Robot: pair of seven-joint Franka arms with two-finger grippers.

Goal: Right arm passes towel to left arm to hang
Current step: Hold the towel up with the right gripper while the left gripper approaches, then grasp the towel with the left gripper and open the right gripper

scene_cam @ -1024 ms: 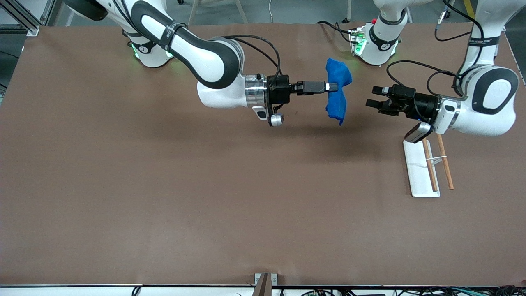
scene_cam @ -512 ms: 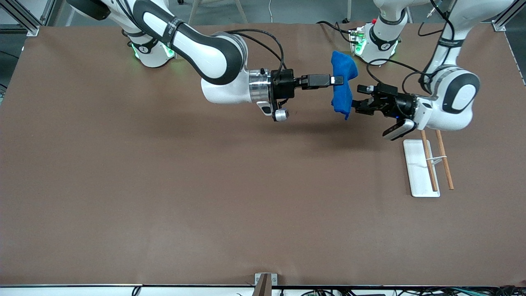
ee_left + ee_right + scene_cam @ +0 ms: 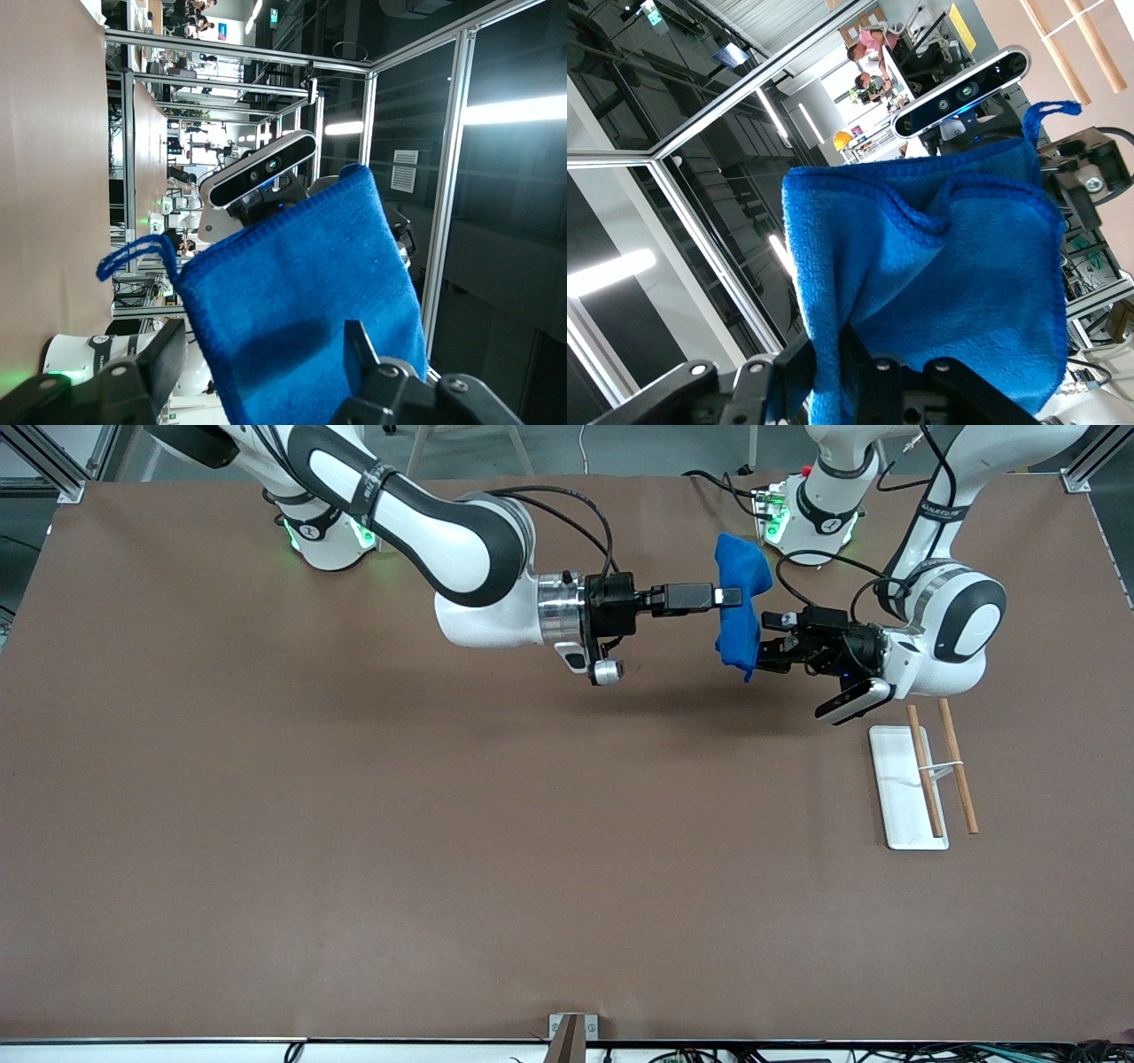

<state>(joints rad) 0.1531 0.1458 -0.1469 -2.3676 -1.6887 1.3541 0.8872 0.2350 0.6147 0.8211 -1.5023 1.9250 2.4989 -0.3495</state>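
Towel [image 3: 740, 615] is hanging in mid-air near the table's [image 3: 266, 824] top edge, pinched by the right gripper [image 3: 728, 597]; the left gripper [image 3: 769, 643] is straddling it, jaws open, needing to clamp next.

The front camera is looking down from high across the table; both wrist cameras are facing each other closely, sharing the towel [image 3: 738, 615].
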